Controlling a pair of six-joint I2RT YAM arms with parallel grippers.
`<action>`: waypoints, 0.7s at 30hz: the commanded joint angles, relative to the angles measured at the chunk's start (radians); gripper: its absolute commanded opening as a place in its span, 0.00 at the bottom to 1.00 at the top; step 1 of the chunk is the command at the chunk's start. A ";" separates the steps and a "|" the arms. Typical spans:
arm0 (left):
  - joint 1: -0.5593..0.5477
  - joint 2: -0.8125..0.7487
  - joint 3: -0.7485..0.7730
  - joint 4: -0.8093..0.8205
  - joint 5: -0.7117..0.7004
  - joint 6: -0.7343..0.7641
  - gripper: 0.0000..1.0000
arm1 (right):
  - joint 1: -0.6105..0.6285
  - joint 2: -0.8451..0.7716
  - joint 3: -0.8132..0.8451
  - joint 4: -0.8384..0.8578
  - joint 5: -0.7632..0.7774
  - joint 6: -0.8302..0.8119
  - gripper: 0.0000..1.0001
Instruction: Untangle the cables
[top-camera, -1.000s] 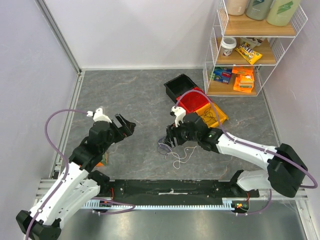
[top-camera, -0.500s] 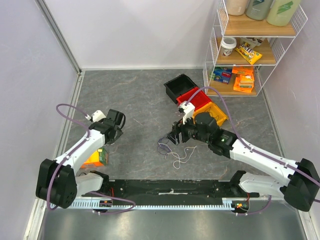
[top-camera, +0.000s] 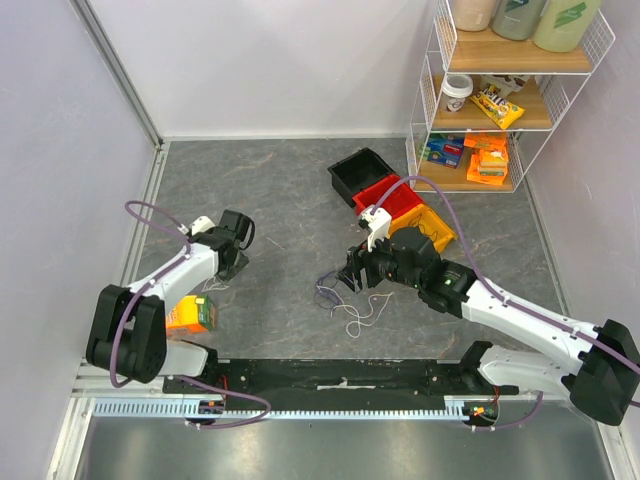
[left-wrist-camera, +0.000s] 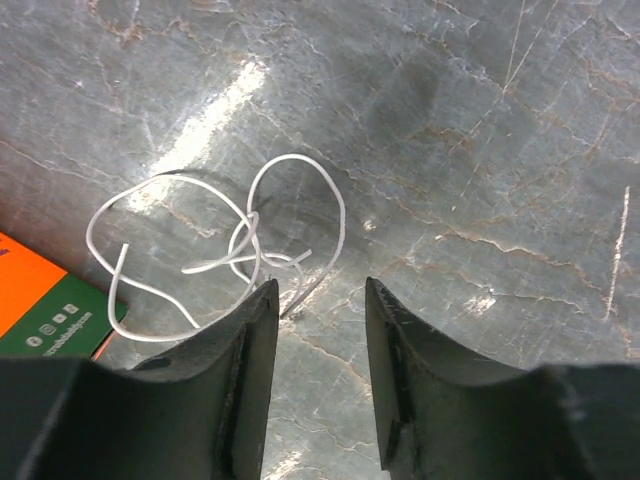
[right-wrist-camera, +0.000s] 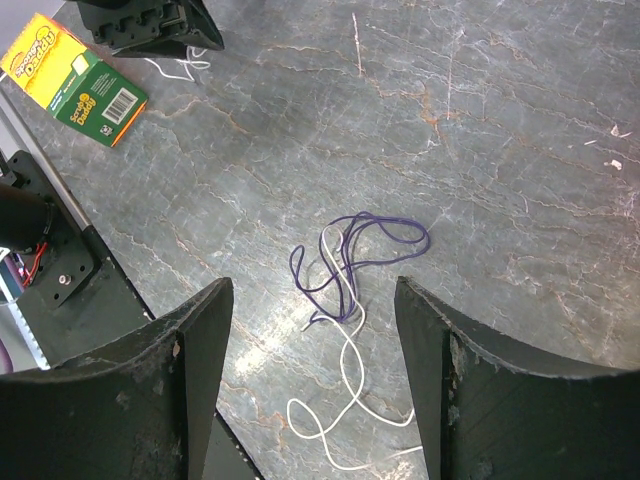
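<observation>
Left gripper (left-wrist-camera: 320, 288) half spread and empty over white cable loop (left-wrist-camera: 245, 262) near orange-green box (left-wrist-camera: 45, 305), right gripper (right-wrist-camera: 312, 287) wide above purple cable (right-wrist-camera: 340, 262) crossing white strand (right-wrist-camera: 350, 352), we see bins (top-camera: 362, 172) beyond on grey table (top-camera: 280, 190)

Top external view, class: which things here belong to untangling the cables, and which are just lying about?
Belong to the job:
- purple cable, tangled with the long white cable
- separate looped white cable

Just lying about:
- orange-and-green box
- black bin
- red bin
- yellow bin
- wire shelf rack
</observation>
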 joint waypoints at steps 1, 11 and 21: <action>0.019 0.014 0.037 0.063 0.020 0.038 0.36 | 0.001 -0.014 0.032 0.008 0.005 -0.007 0.73; 0.108 -0.071 -0.084 0.247 0.191 0.134 0.05 | 0.001 -0.015 0.044 0.009 0.008 -0.004 0.73; 0.105 -0.287 -0.343 0.899 1.093 0.078 0.02 | 0.001 0.091 -0.025 0.198 -0.213 0.011 0.69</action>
